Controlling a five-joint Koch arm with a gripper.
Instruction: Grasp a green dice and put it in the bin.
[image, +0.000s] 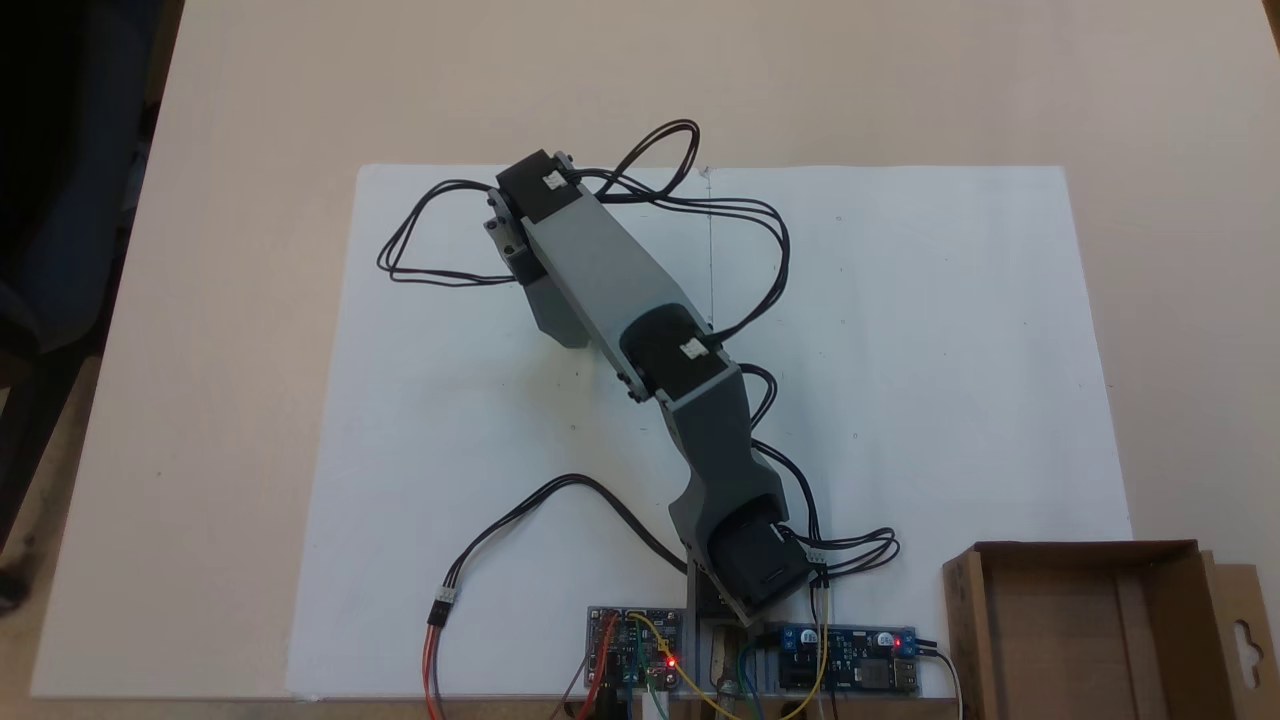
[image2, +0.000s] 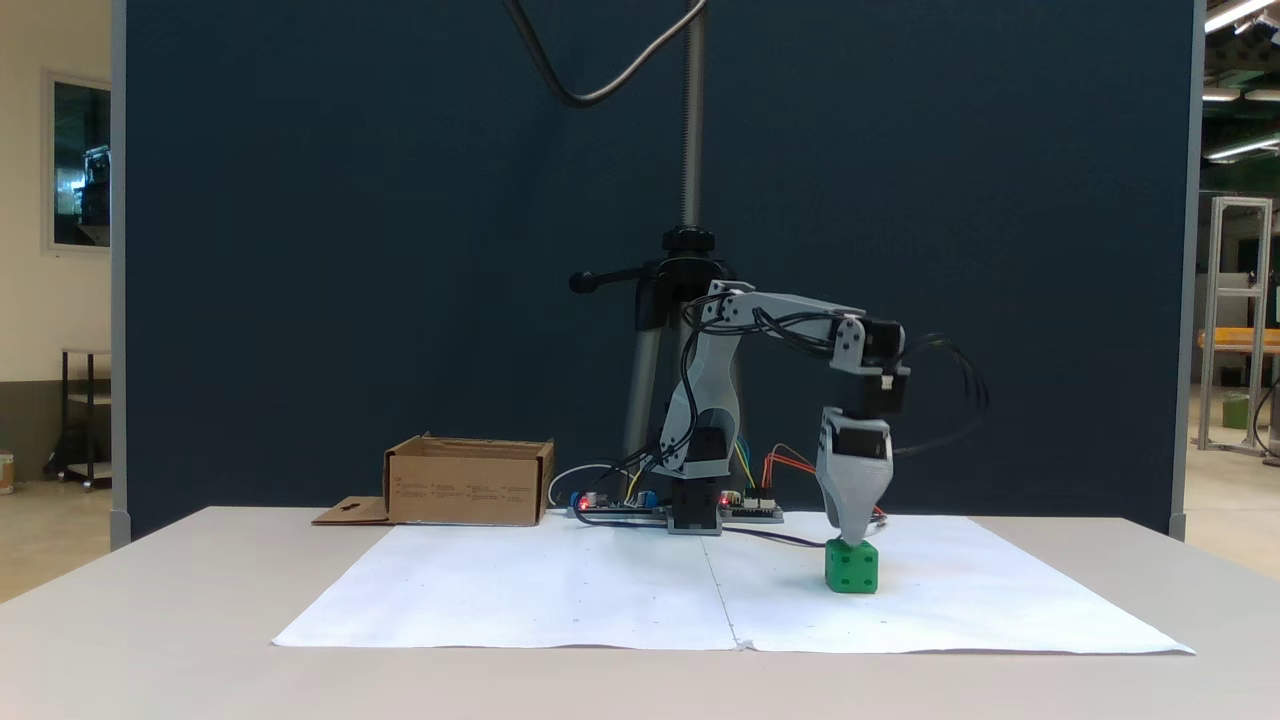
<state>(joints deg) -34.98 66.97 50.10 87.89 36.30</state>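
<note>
Gripper (image2: 853, 538) tip atop green dice (image2: 852, 567) — paper-bound

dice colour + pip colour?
The green dice is bright green with darker green pips, seen best in a fixed view from the side, under the gripper.

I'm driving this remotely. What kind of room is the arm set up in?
Probably a lab or workshop: a dark blue partition backs the table, an aluminium frame stands beyond it under strip lights, and bare circuit boards sit at the arm's base.

Green dice (image2: 852, 567) on white paper (bin (image2: 468, 483) well apart).
</note>
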